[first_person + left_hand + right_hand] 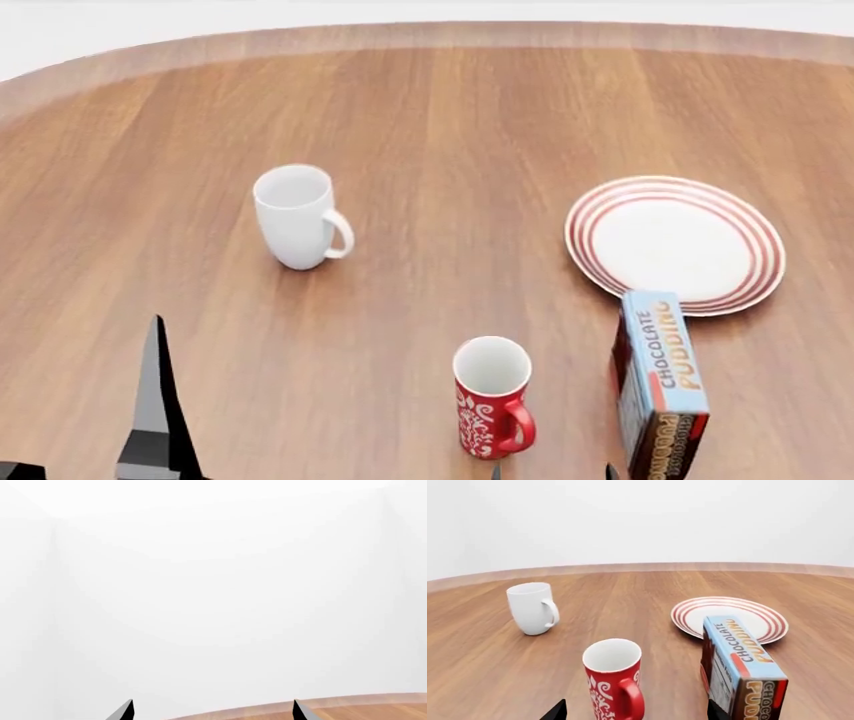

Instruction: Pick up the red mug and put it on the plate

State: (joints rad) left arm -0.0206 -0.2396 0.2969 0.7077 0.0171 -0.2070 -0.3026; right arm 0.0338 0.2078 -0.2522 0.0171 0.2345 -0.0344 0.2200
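Note:
The red mug (490,402) stands upright near the table's front edge, white swirls on its side and its handle turned toward me. In the right wrist view the red mug (613,680) sits just ahead of my open right gripper (636,713), whose two dark tips flank the handle without touching it. The plate (674,243), white with red rings, lies empty further back on the right; it shows again as the plate (730,618) behind the box. My left gripper (212,711) is open, holds nothing and faces the white wall; one of its fingers (158,400) rises at the lower left.
A blue chocolate pudding box (658,387) stands upright between the red mug and the plate, close to my right fingertip. A plain white mug (296,216) stands at the middle left. The wooden table (441,110) curves away at the back.

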